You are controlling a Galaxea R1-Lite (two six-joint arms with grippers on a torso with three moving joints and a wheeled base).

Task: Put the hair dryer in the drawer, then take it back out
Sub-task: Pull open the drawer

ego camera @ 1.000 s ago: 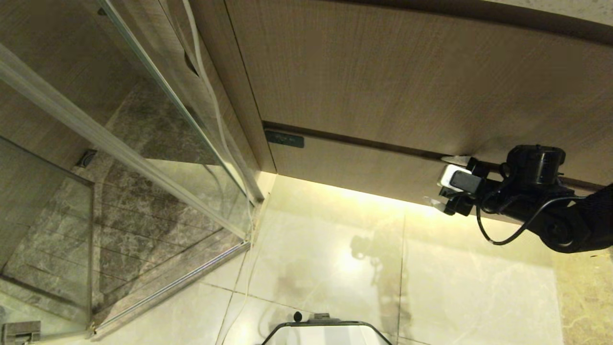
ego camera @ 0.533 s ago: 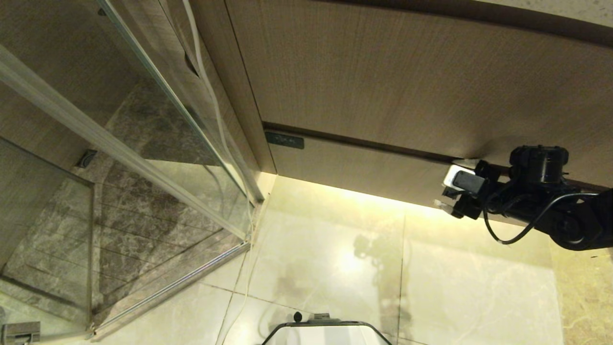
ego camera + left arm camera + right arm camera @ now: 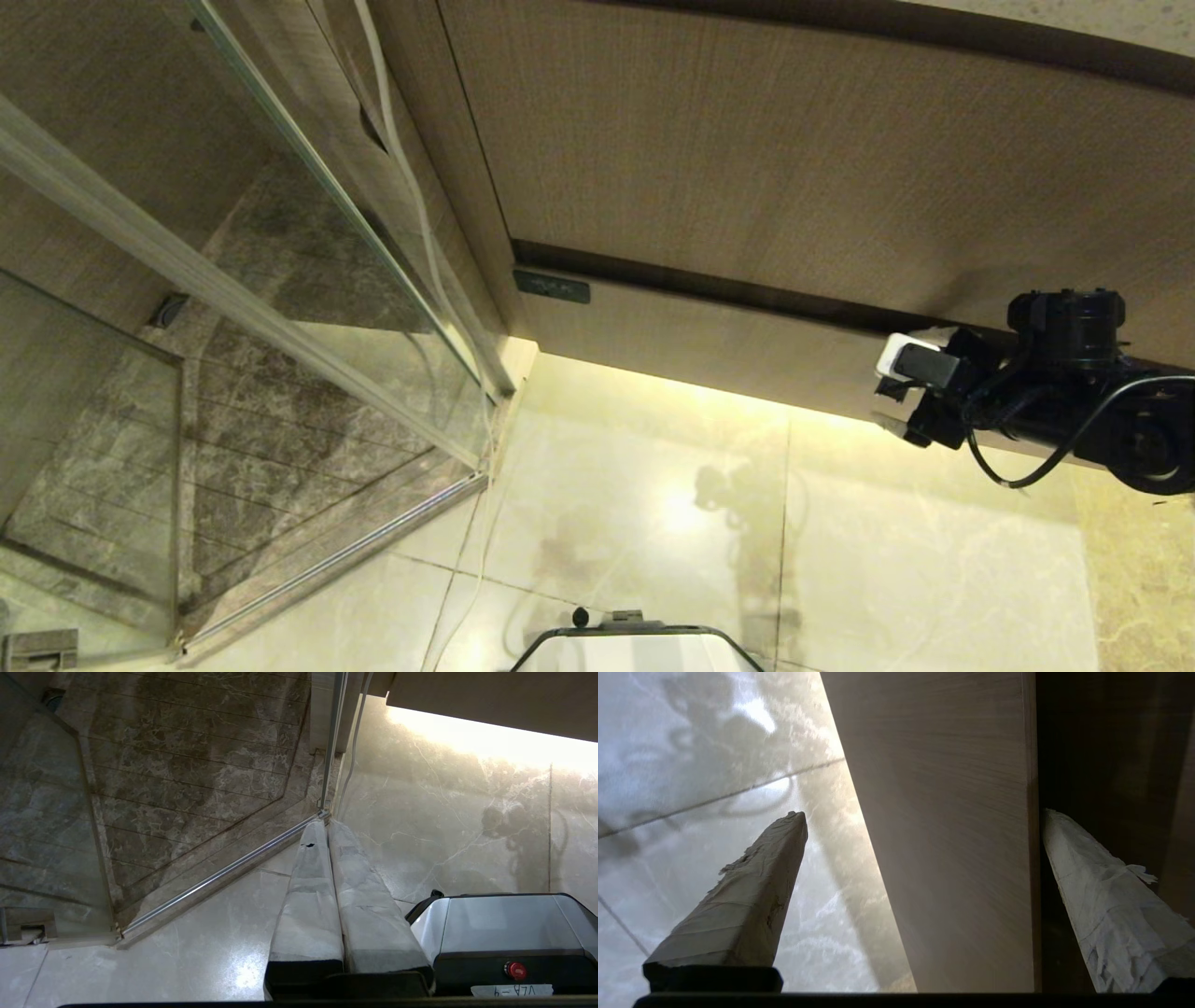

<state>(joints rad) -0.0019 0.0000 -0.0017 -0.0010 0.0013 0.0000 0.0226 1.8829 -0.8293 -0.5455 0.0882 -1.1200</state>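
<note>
Right gripper [image 3: 898,399] spread wide, straddling drawer [image 3: 709,338] front at right end, one finger [image 3: 1101,900] hooked behind top edge. Recommend straight, level pull.

landmark: glass shower door [image 3: 280,280] | white cord [image 3: 411,187] hangs just beside its far edge | dark marble shower floor [image 3: 280,420] behind it, floor drain [image 3: 168,308] at the far corner | glossy cream floor tiles [image 3: 653,523] on its near side
</note>
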